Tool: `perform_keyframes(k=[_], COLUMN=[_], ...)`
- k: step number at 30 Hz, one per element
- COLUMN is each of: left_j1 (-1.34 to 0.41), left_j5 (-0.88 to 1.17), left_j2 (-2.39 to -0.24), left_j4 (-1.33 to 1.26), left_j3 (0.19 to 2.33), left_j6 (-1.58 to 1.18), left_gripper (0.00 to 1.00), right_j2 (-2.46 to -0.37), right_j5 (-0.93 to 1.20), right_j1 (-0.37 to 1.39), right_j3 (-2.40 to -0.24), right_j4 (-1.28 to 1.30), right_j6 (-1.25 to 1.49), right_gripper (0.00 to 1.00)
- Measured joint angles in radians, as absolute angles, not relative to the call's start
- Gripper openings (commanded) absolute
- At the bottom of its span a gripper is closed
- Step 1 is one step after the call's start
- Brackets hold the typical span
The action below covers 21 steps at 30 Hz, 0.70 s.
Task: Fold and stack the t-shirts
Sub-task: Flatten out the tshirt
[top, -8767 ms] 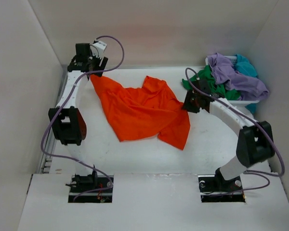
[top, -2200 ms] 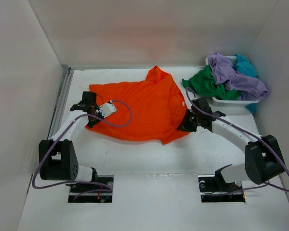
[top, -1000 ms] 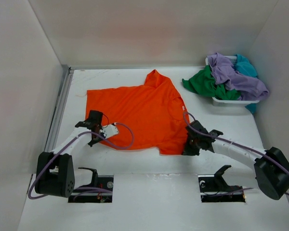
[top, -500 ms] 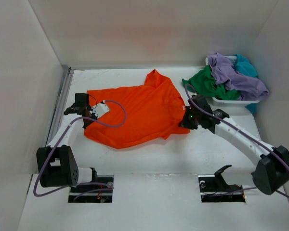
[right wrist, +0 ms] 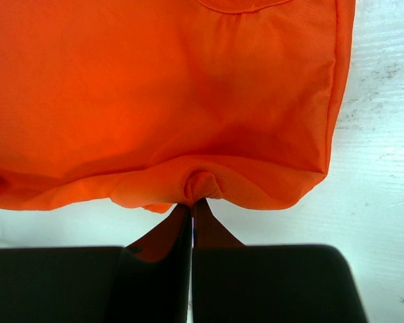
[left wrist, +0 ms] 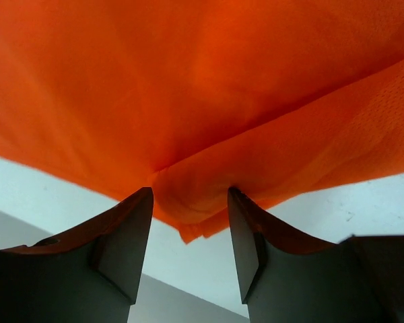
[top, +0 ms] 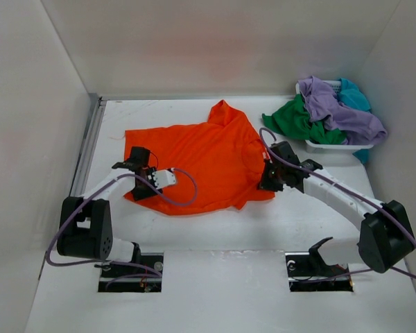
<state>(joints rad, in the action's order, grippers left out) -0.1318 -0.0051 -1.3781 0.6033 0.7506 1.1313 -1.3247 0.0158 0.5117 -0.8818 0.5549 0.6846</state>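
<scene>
One orange shirt (top: 201,163) lies mid-frame; we see its hem between the parted left fingers (left wrist: 121,242) and pinched by the right fingers (right wrist: 168,242). The basket (top: 329,147), upper right, holds shirts: green (top: 291,119), purple (top: 333,104), teal (top: 353,94).

Jaws pressed together, pinching orange t-shirt (right wrist: 161,101) hem; white table (right wrist: 384,168) beneath.

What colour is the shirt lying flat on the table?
The shirt is bright orange all over, no pattern. The top view shows it best.
</scene>
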Motion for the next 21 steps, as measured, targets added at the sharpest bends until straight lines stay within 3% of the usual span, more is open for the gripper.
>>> perform_keyframes(k=[4, 9, 17, 21], left_j1=[-0.138, -0.138, -0.11, -0.04], left_j5=[-0.023, -0.06, -0.05, -0.001], left_j2=[-1.446, -1.468, -1.468, -1.467], left_j4=[0.569, 0.55, 0.613, 0.69], left_j3=[0.748, 0.749, 0.792, 0.919], left_j6=[1.159, 1.175, 1.162, 1.105], left_gripper=[0.43, 0.13, 0.1, 0.09], right_j2=[-1.325, -1.325, -1.321, -1.33], right_j5=[0.027, 0.042, 0.045, 0.045], right_j1=[0.512, 0.512, 0.506, 0.471], right_j3=[-0.867, -0.863, -0.863, -0.944], right_j4=[0.543, 0.518, 0.527, 0.545], right_j6=[0.689, 0.697, 0.689, 0.658], right_gripper=[0.0, 0.0, 0.0, 0.0])
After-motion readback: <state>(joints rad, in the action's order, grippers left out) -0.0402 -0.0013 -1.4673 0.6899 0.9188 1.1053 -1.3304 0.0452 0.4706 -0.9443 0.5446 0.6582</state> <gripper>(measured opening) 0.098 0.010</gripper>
